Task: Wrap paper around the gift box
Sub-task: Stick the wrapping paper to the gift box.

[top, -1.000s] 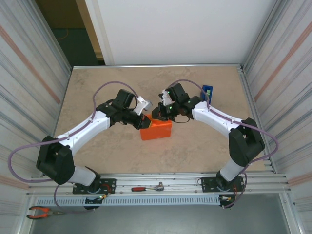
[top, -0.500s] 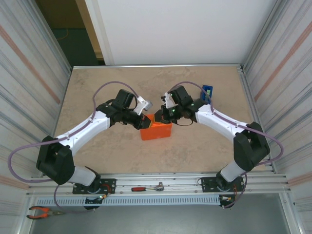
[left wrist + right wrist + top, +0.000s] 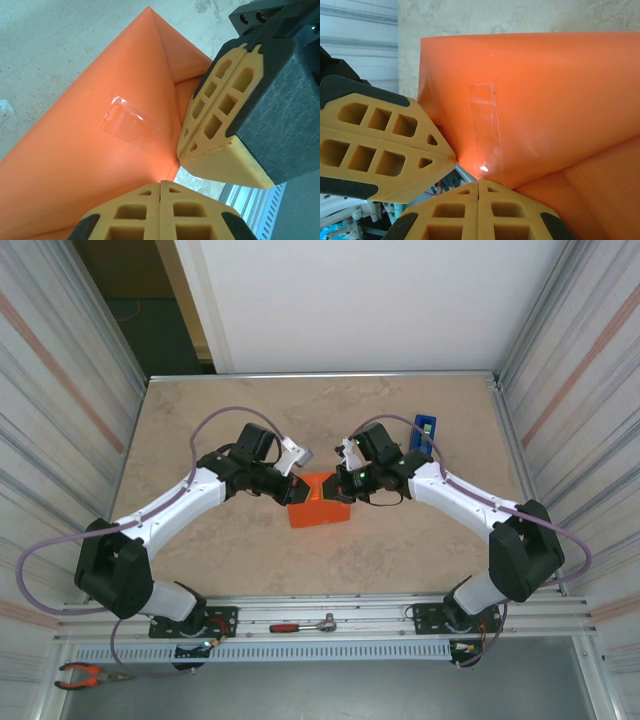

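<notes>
Left fingers [image 3: 131, 216] and right fingers [image 3: 445, 216], closed tight on nothing, press the paper [image 3: 322, 512] mid-counter, seemingly creasing its end flap.

Blue tape dispenser [image 3: 425, 430] upright on the tan stone-look table [image 3: 250, 400], beyond and to the right of the right jaws, apart from them.

Strip of clear tape [image 3: 132, 122] stuck flat, just ahead of the left jaws' tips; glinting close above the right jaws' tips in the right wrist view [image 3: 487, 132].

Red-handled ratchet [image 3: 303, 625] lies along the aluminium rail [image 3: 380, 612], well behind both jaws.

Orange-handled pliers [image 3: 85, 673] further back still (far to the left of the left jaws).
</notes>
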